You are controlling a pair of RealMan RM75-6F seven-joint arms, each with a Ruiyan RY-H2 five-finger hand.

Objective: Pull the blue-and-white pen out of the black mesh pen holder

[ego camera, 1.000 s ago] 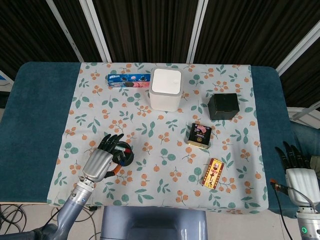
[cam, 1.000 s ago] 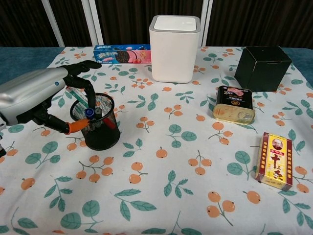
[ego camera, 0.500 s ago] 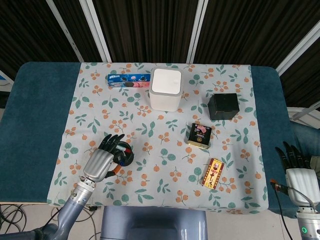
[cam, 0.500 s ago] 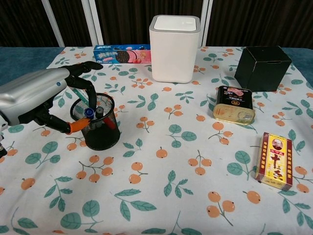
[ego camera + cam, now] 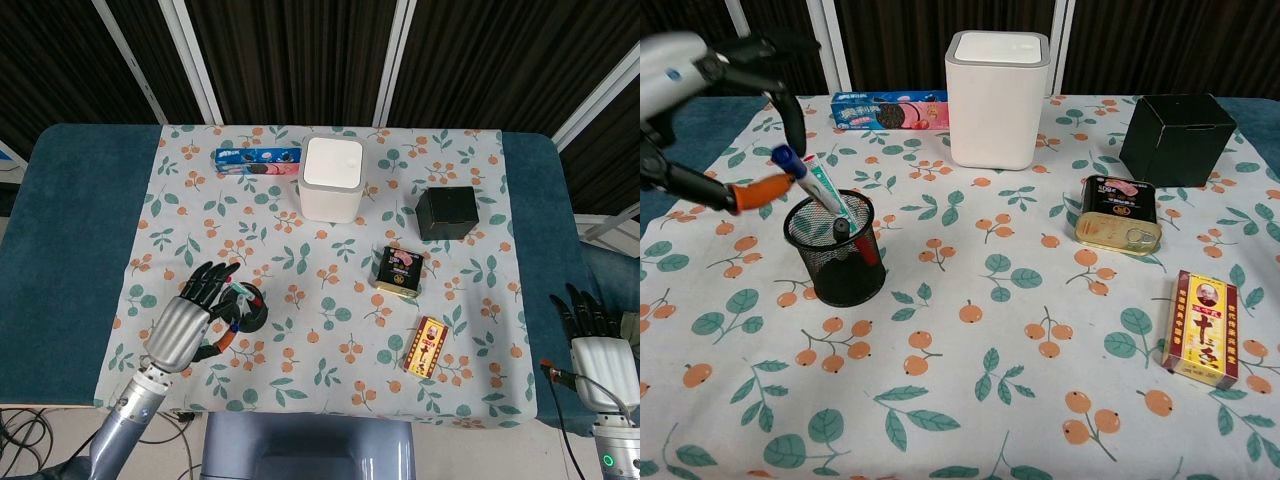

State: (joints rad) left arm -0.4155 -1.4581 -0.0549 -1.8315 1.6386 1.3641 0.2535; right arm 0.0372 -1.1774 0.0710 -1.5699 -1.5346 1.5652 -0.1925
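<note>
The black mesh pen holder (image 5: pixel 836 252) stands on the flowered cloth at the front left, also seen in the head view (image 5: pixel 250 312). My left hand (image 5: pixel 702 88) is raised above and left of it and pinches the blue-and-white pen (image 5: pixel 816 182) near its blue cap. The pen slants up and to the left, its lower end still at the holder's mouth. A green-and-white pen (image 5: pixel 862 246) with a red end and a black-ended pen stay inside the holder. My right hand (image 5: pixel 592 342) rests off the table's right edge, fingers spread, holding nothing.
A white bin (image 5: pixel 998 98) and a blue cookie box (image 5: pixel 890 110) stand at the back. At the right are a black box (image 5: pixel 1178 138), a small tin (image 5: pixel 1118 215) and a yellow-red carton (image 5: pixel 1200 328).
My left hand has risen up and to the left from the holder, lifting the blue-and-white pen most of the way out. The right hand has not moved.
</note>
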